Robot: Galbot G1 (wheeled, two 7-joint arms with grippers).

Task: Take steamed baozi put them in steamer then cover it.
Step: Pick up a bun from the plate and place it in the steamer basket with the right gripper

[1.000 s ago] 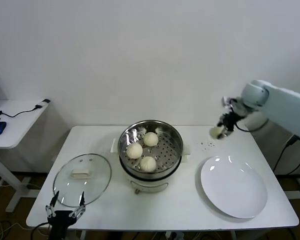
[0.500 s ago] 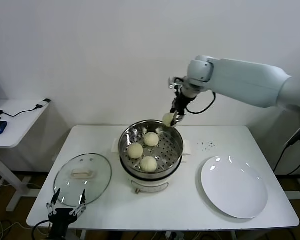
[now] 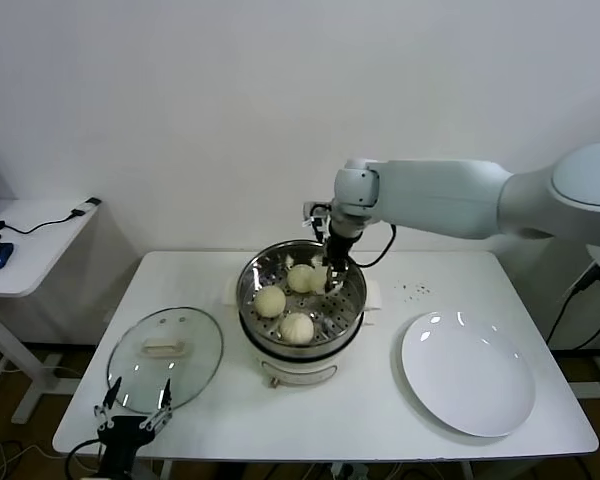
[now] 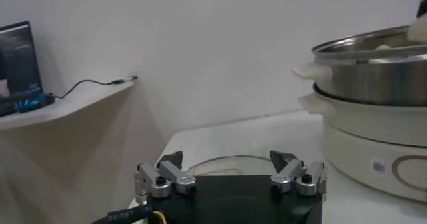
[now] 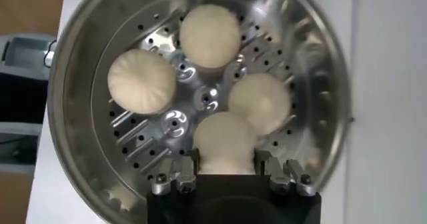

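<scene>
Right gripper [image 5: 225,172] clamped on a fourth baozi [image 5: 225,141] over the steamer [image 3: 352,268] at frame centre, left gripper [image 3: 130,414] spread wide, lower left, beside the cover [image 3: 166,358]

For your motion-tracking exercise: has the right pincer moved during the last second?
Yes. The right pincer, shut on a bun, has swung from beyond the plate toward the robot's left and now hangs inside the steamer.
</scene>
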